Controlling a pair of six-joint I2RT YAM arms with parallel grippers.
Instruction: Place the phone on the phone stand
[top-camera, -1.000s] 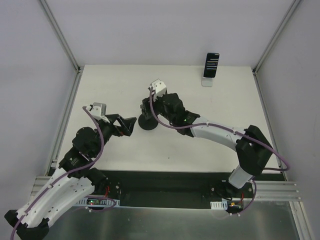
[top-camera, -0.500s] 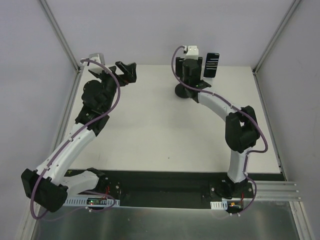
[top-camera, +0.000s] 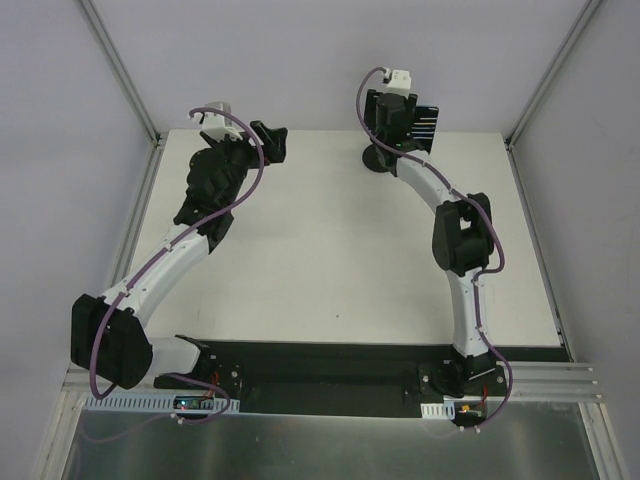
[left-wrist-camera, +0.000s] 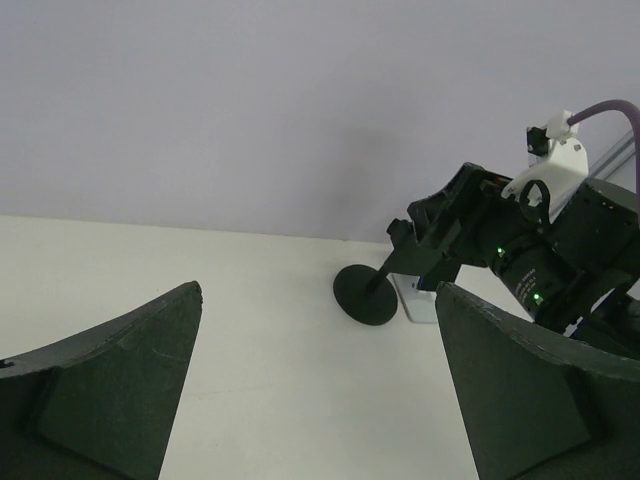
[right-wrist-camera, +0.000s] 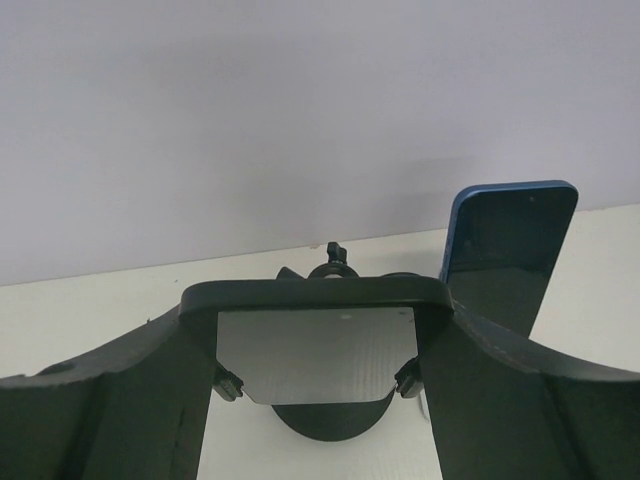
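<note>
The bench (top-camera: 330, 260) has a matte white top, bounded by a black strip (top-camera: 320, 362) along its near edge. Close to the far edge, right of the middle, the phone stand (top-camera: 373, 161) rests on its round black foot, which appears to lie flat on the surface. Just beside that foot, toward the far right corner, sits a small white block (left-wrist-camera: 415, 302), and the phone (top-camera: 428, 121) stands upright from it.

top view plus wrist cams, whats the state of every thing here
phone: upright, beside the stand, not on it
phone stand: upright, gripped at its plate
right tool: shut on the phone stand
left tool: open, empty
</note>
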